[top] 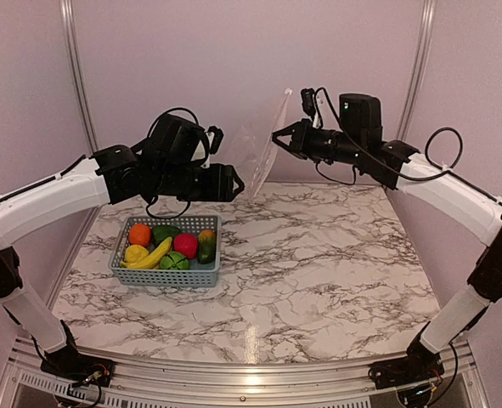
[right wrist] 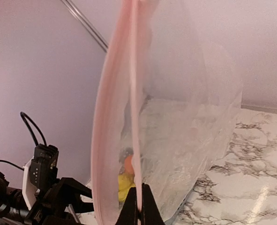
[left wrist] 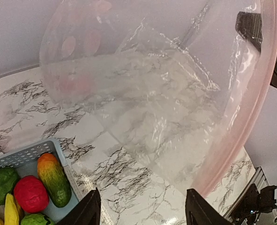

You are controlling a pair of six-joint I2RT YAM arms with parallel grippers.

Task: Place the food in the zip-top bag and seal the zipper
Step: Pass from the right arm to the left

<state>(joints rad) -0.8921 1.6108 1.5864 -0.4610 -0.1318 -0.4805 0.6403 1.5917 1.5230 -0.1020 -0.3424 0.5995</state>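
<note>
The clear zip-top bag hangs in the air at the back, between my two grippers. My right gripper is shut on one lip of the pink zipper, and the other lip bows away, so the mouth gapes. Just left of the bag, my left gripper stands open. In the left wrist view its fingertips are wide apart below the bag with nothing between them. The food sits in the basket: orange, banana, red apple, mango, green pieces.
The grey-blue perforated basket stands on the marble table at the left, under my left arm. Metal frame posts rise at the back corners against pale walls.
</note>
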